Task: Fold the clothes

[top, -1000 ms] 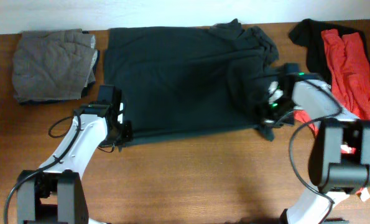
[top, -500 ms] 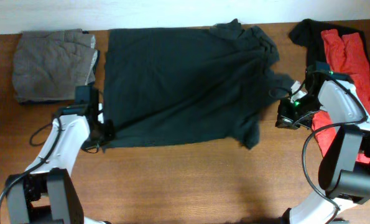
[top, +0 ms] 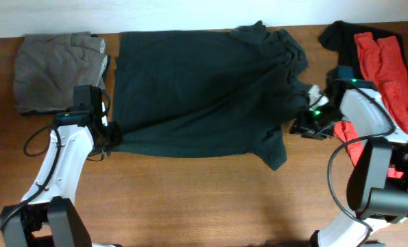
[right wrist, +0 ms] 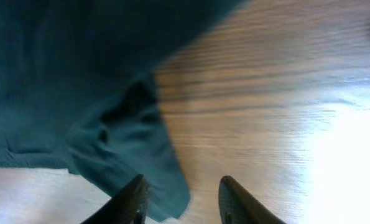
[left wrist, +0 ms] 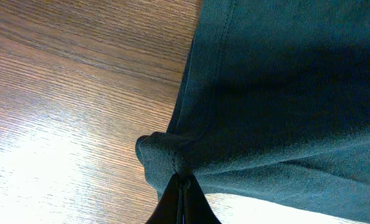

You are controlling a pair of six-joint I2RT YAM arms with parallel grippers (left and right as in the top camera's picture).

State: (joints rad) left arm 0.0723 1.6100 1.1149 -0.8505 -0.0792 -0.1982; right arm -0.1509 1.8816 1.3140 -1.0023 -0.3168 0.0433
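Left wrist view: the left tool is pressed together on the near left corner of the black T-shirt, with the hem puckered into a small knot at its tips. The right tool is spread. Wood and the tip of the cloth show between its fingers, and the loose sleeve cloth lies just beside and under its left finger.

Compared with a second ago, the two tools have drawn apart. The left one has carried its corner outward toward the left edge. The right one, which was buried in the bunched right side, is in much the same place and has let the cloth drop. The near hem now runs straighter and the body lies flatter. The right sleeve, though, has slumped into a skewed flap near the front right, and the far right shoulder is still rumpled. My reading is that this is spreading rather than folding, and that the right side needs another tug before any fold is worth making.

The shirt lies across the back middle of the brown wooden worktop. A grey folded pile sits at the back left, just beside the shirt's edge. At the back right, red T-shirts lie heaped over another black garment, near the right arm. A pale wall runs along the far side.
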